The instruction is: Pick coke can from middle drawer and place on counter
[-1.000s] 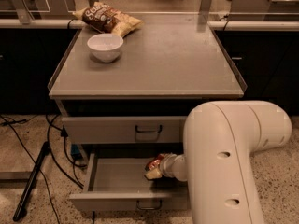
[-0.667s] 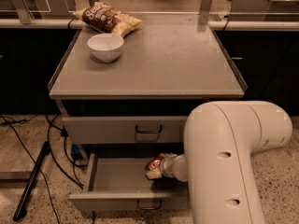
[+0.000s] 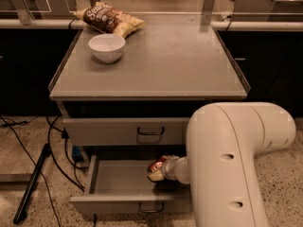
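Note:
The middle drawer (image 3: 118, 203) is pulled open below the closed upper front. The coke can (image 3: 156, 168), red with a pale end, is in the drawer's right part, tilted on its side. My gripper (image 3: 176, 169) reaches into the drawer right at the can, mostly hidden behind my large white arm (image 3: 227, 164). I cannot tell whether it holds the can. The counter (image 3: 165, 60) is the grey top of the cabinet, above the drawers.
A white bowl (image 3: 107, 47) stands on the counter's back left. A brown-and-yellow chip bag (image 3: 110, 20) lies behind it. Cables and a dark pole (image 3: 31, 186) lie on the speckled floor at the left. Dark cabinets flank both sides.

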Available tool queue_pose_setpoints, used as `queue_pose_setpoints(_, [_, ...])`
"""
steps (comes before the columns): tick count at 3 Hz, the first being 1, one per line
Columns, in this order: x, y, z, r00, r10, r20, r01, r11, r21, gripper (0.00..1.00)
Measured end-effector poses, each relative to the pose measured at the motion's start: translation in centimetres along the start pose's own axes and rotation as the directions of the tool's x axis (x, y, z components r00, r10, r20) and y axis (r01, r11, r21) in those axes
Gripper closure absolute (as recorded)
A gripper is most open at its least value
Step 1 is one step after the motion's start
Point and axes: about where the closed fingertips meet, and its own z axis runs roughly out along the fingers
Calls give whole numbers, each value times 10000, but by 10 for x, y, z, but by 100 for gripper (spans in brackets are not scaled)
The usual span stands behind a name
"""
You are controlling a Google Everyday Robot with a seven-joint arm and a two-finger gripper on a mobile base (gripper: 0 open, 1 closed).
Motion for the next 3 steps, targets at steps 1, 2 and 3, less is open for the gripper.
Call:
queue_pose_setpoints(1, [1, 5, -19, 10000, 19, -83, -20, 9999, -99, 100])
queue_pose_setpoints(2, [6, 10, -37, 9997, 148, -194, -151, 9998, -151, 100])
queue_pose_setpoints(3, [18, 8, -62, 9976, 548, -426, -547, 9985, 27, 100])
